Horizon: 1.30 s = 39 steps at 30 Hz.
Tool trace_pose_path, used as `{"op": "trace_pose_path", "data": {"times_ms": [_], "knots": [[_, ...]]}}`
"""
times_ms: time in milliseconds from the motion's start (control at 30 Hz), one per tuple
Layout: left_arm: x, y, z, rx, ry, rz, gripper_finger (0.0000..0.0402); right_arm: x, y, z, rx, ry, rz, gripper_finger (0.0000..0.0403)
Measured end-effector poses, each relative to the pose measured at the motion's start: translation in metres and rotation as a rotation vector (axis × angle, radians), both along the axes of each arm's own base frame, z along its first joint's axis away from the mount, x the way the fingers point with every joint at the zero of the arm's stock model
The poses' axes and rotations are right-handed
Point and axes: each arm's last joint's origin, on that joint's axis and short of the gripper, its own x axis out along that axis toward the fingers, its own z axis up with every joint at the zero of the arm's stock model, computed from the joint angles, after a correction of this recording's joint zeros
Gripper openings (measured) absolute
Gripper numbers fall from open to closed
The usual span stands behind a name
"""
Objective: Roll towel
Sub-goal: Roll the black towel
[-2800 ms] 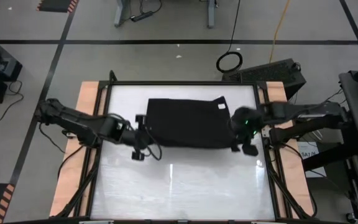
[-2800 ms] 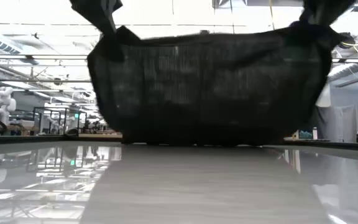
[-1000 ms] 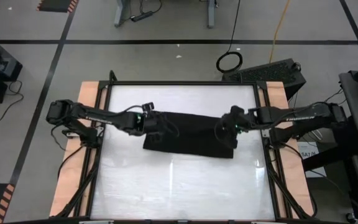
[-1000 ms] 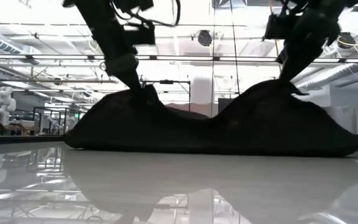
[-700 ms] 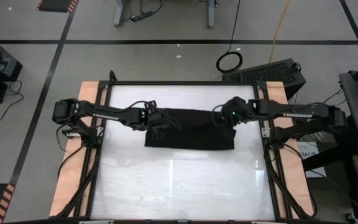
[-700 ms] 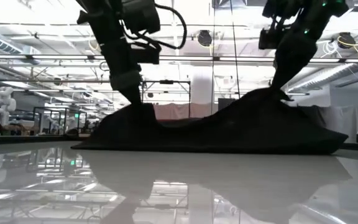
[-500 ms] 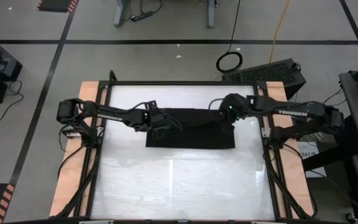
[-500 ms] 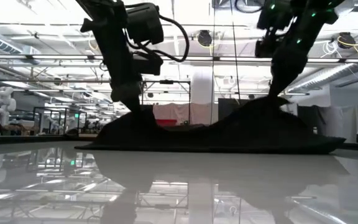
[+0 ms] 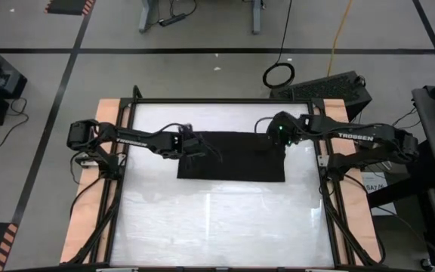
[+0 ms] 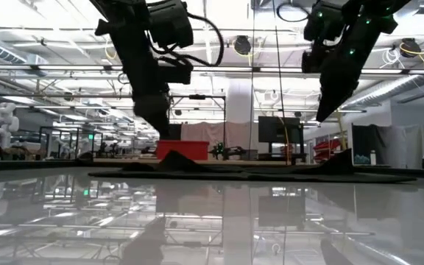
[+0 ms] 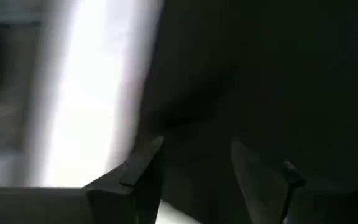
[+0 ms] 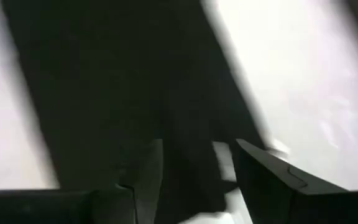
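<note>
Two grippers: positioned one at each far corner of the towel (image 9: 231, 156), on the judgement that the cloth had been folded over as a start for rolling.
Towel lay: folded into a flat dark rectangle on the white tabletop (image 9: 217, 219), nearer the far edge than the near one; in the low view a thin dark strip (image 10: 256, 174) with small raised folds under each arm.
Left gripper (image 9: 195, 146): over the towel's far left corner; in the low view low over the cloth.
Left fingers (image 11: 143, 171): parted, with a clear gap between them; nothing pinched; dark cloth (image 11: 272, 74) seen ahead of and below the tips, with bright table beside it.
Right gripper (image 9: 281, 139): over the towel's far right corner; in the low view raised clear above the cloth.
Right fingers (image 12: 263, 171): spread apart, empty; towel (image 12: 117, 81) below and beyond the tips, its edge running out between them.
Reason for pose: judged as release after folding the towel over; both sets of tips apart from the fabric, so no pull acting on the corners.
Contact, left side: the tips are not touching the fold beneath.
Task stage: judged early; no rolled portion visible anywhere along the towel.
Next requirement: judged to be a fresh grip on one edge by both tips at once.
</note>
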Motion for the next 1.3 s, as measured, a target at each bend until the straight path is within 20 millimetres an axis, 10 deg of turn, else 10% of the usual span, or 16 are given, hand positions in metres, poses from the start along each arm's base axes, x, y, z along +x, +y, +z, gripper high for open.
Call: {"op": "trace_pose_path", "data": {"times_ms": [433,1000,1300], "knots": [[0.020,-0.012,-0.040,-0.377,-0.020,-0.273,0.0191,-0.006,0.012,-0.035,-0.025,0.084,0.203,0.0137],[0.028,-0.016,-0.075,-0.408,0.065,-0.307,0.0191,-0.002,0.005,-0.058,-0.166,0.301,0.312,0.0153],[0.028,-0.018,-0.076,-0.402,0.072,-0.311,0.0191,0.000,-0.009,-0.068,-0.161,0.340,0.309,0.0028]]}}
